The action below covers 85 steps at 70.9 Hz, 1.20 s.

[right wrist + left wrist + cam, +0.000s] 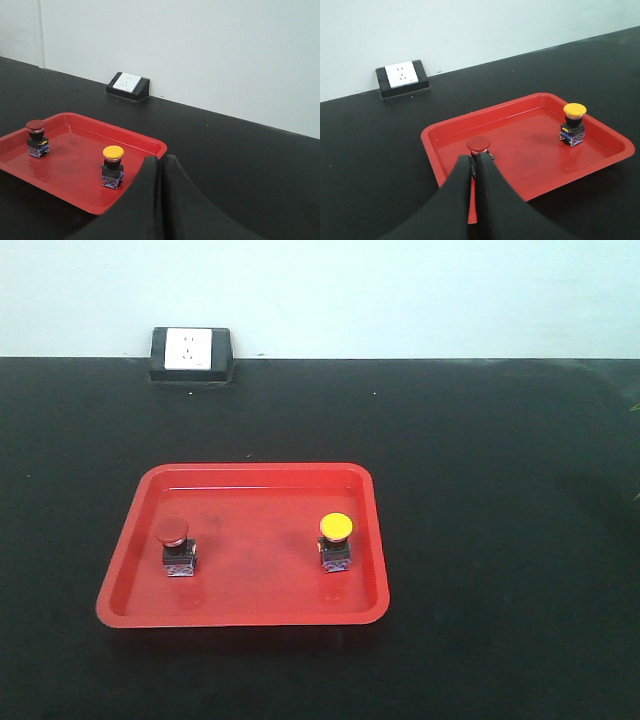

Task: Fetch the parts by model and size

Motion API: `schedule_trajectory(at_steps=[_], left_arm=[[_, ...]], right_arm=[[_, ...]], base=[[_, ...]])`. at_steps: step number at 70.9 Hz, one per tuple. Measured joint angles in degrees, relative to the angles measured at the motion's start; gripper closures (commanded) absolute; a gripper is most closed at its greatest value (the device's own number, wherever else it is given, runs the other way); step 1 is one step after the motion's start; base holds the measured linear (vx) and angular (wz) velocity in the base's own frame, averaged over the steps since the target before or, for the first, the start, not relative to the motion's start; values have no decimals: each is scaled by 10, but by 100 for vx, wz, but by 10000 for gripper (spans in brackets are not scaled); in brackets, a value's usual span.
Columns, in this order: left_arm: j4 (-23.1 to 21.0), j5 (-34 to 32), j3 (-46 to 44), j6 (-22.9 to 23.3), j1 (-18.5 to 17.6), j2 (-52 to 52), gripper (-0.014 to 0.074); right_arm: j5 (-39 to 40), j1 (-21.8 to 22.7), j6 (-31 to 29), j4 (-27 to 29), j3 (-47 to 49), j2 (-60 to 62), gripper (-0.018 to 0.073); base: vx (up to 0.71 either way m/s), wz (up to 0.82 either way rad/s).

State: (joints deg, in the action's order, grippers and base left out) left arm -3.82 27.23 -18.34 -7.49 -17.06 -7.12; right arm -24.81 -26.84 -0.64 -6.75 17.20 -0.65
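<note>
Toward the left side of a red tray (255,472) stands the red push-button switch (176,545), upright on its dark base with blue trim, its mushroom cap on top. Toward the tray's right side, well apart from it, stands the yellow push-button switch (336,542), upright too on the same kind of base. Both sit on the tray floor roughly level with each other, nearer the tray's front rim than its back rim, neither touching a wall.

That tray lies flat on the black worktop (500,540), left of the middle and nearer the front edge than the back. At the worktop's back edge, against the pale wall, sits a white socket (190,352) in a black housing, toward the back-left corner.

From the left wrist view, the left fingers (474,167) are clenched, the two dark pads pressed together with only a thin seam between, grasping nothing; their tips appear just in front of the red switch. From the right wrist view, the right fingers (160,162) are likewise clenched on nothing, near the tray's right rim and just beside the yellow switch.
</note>
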Motion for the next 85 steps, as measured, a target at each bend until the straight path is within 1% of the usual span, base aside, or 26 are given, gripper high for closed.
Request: schedule_trajectory(at_steps=[35,43,47,52,54,65,69,77,85], left_arm=[[0,0,1,0,0,0,605],[0,-24,26,-1,5,0,605],[0,-42,48,-2,21,0,605],[-3,-65,70,-2,56,8,605],[-5,-75,79,-2,76,13,604],[-11,-122,125,-2,160,52,603],[-11,-136,143,1,181,67,603],[-10,-177,184,18,203,77,603],[8,-214,197,64,207,78,603]], right_arm=[[0,0,0,0,0,0,569],[0,0,0,0,0,0,569],[0,0,0,0,0,0,569],[1,0,0,0,0,0,569],[1,0,0,0,0,0,569],[1,0,0,0,0,0,569],[1,0,0,0,0,0,569],[1,0,0,0,0,0,569],[0,0,0,0,0,0,569]], base=[[0,0],[0,0],[0,0],[0,0],[0,0],[0,0],[0,0],[0,0],[0,0]])
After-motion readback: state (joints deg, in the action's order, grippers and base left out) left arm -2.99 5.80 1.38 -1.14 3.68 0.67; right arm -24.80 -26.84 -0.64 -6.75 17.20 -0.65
